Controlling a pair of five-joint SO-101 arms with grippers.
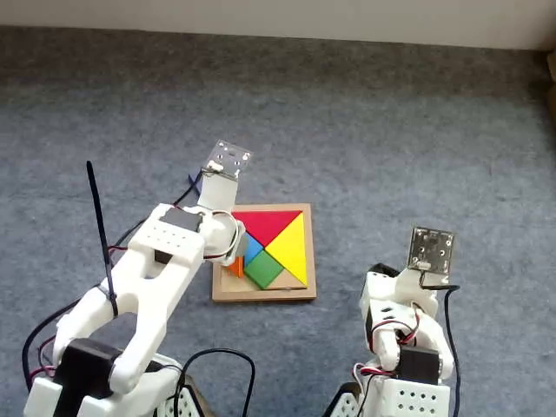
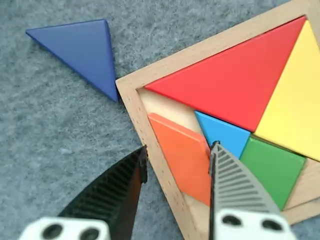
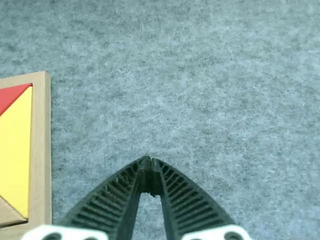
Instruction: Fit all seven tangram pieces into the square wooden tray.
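The square wooden tray lies on grey carpet and holds a red triangle, a yellow triangle, a light blue triangle, a green square and an orange parallelogram. The orange piece rests against the tray's left wall, with bare wood beyond it. My left gripper is open and straddles that wall and the orange piece. A dark blue triangle lies on the carpet just off the tray's far left corner. Right of the tray, my right gripper hangs shut over carpet.
Grey carpet spreads all around the tray. A pale floor strip runs along the far edge. Black cables trail beside the left arm. The tray's right rim lies well apart from my right gripper.
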